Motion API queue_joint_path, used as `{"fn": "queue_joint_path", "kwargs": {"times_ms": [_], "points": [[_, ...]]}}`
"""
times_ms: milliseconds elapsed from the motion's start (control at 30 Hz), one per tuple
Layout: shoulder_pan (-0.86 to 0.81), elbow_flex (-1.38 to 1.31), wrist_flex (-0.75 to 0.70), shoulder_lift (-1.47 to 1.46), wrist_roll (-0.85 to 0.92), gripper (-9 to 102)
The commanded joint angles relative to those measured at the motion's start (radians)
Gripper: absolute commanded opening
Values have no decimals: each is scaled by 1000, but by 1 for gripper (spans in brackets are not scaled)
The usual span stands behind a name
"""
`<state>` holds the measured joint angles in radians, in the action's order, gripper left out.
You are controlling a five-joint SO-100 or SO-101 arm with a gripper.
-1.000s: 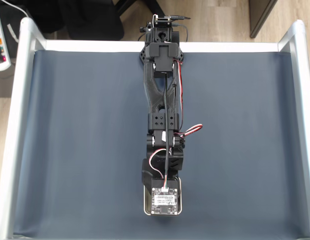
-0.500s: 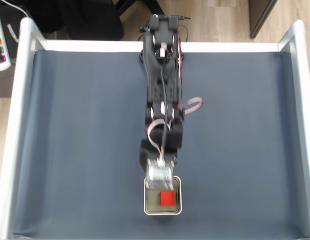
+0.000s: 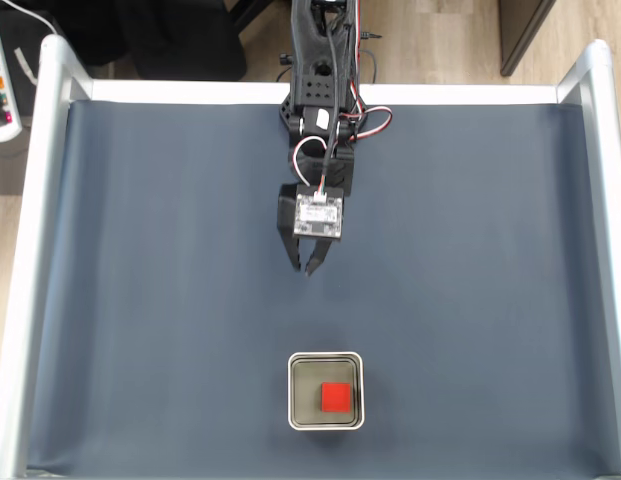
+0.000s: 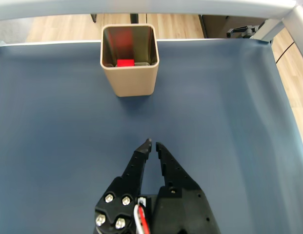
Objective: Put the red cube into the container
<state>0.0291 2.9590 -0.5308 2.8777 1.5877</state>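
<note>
Fixed view: the arm's base and upper links are cut off at the top edge, and a small circuit board hides most of the black two-finger gripper point(image 3: 308, 268). Its jaws stand nearly closed, a narrow slit between the tips, holding nothing. The small bright red cube point(image 3: 336, 397) lies inside the square silver metal tin with rounded corners point(image 3: 293, 405), well ahead of the fingertips on the dark blue mat point(image 3: 140, 280). Wrist view: the tin point(image 4: 134, 80) looks tall and beige, and its walls hide most of the cube point(image 4: 125, 62). Half a second earlier the gripper hung just above the tin; it has since withdrawn towards the base.
</note>
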Motion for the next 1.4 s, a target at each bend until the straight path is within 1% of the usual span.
{"fn": "queue_joint_path", "kwargs": {"times_ms": [0, 100, 167, 333, 467, 533, 633, 867, 933, 1367], "points": [[-11, 117, -12, 150, 11, 0], [0, 127, -141, 249, -44, 0], [0, 170, -144, 319, -52, 0], [-12, 170, -262, 399, -92, 0], [-28, 170, -426, 479, -127, 0], [-34, 170, -480, 479, -132, 0], [-46, 170, -558, 479, -115, 0], [-29, 170, -747, 479, 6, 0], [-15, 170, -773, 479, -12, 0], [-14, 170, -773, 479, -23, 1]]}}
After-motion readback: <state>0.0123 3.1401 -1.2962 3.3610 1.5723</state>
